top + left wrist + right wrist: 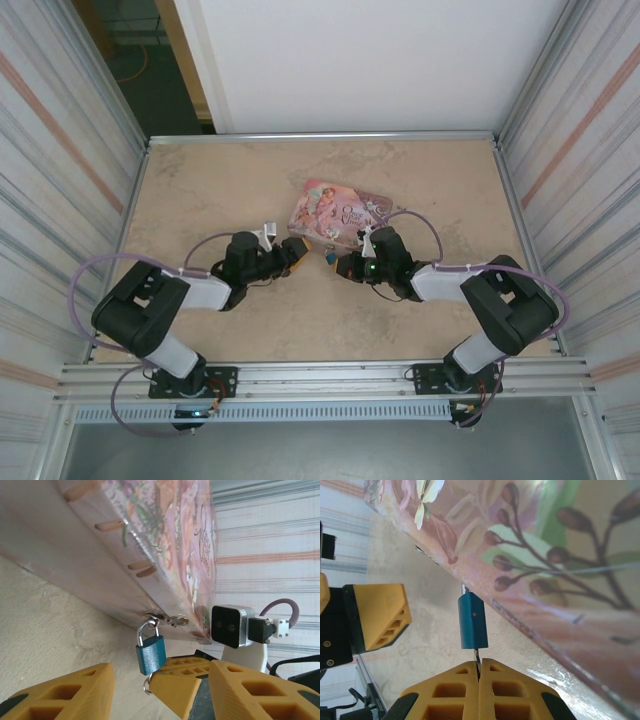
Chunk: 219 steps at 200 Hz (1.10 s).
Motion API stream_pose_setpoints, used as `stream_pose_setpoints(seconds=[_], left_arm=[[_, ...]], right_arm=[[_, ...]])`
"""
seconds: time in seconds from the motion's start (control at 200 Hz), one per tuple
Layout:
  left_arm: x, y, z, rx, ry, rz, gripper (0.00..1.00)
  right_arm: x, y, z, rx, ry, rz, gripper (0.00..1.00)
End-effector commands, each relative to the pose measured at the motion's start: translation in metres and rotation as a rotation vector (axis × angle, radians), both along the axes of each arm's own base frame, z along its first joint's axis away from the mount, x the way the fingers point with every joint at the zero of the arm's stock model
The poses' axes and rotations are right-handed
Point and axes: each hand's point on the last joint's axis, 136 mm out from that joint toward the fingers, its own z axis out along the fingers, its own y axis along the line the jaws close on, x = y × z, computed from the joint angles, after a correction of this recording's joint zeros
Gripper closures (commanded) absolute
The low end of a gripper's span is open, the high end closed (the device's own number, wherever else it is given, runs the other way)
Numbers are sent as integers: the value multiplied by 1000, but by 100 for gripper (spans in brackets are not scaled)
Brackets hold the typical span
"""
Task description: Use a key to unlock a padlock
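The small blue padlock (150,654) hangs by its silvery shackle (145,630) from the hasp on the near side of the pink tin (340,212). My right gripper (479,664) is shut on the key (477,656), whose blade goes up into the bottom of the padlock (473,621). In the left wrist view those shut fingers (187,682) sit just under the lock, with a key ring (146,685) beside them. My left gripper (161,682) is open, a little to the left of the padlock and the right gripper, touching neither.
The pink tin (165,540) lies flat mid-table, and its side wall (560,605) stands close above both grippers. Both arms (250,262) (395,265) meet in front of it. Metal frame rails (320,137) edge the table.
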Motion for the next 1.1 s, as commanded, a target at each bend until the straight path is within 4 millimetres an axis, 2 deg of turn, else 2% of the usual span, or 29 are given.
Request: stream_pose_setpoints(seconds=[0.0, 0.431, 1.092], left_arm=[[0, -12, 7, -43, -17, -36, 47], [3, -35, -3, -105, 28, -77, 48], [4, -57, -16, -168, 80, -97, 57]], right_arm=[[8, 10, 18, 49, -17, 5, 100], [8, 11, 19, 52, -15, 1, 100], [9, 12, 20, 53, -6, 0, 100]])
